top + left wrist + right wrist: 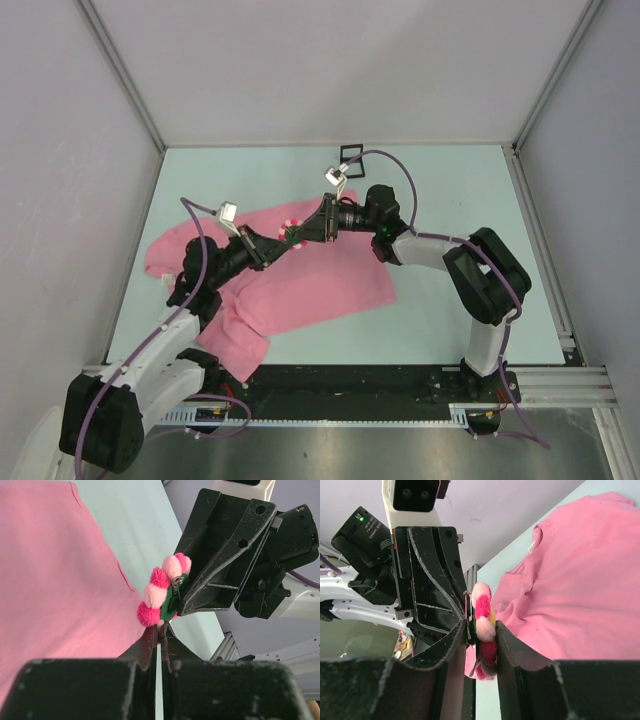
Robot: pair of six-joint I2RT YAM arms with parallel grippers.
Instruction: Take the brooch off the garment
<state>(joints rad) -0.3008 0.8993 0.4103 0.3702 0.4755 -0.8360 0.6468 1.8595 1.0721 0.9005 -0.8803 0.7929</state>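
The brooch [291,226], a small flower of pink and magenta pompoms on a green back, hangs in the air between both grippers, off the cloth. My right gripper [301,230] is shut on it, one finger on each face [482,630]. My left gripper [282,240] is shut, its tips [160,631] pinching the brooch's lower edge [161,594]. The right gripper's finger [215,575] lies against the brooch's back. The left fingers [432,590] show behind the brooch [483,622]. The garment [310,285], plain pink cloth, lies flat below; it also shows in both wrist views [55,580] [575,595].
A small black square frame [352,152] stands at the table's far edge. The garment's rumpled end [235,345] lies near the left arm's base. Grey walls close in the pale blue table [450,190] on three sides.
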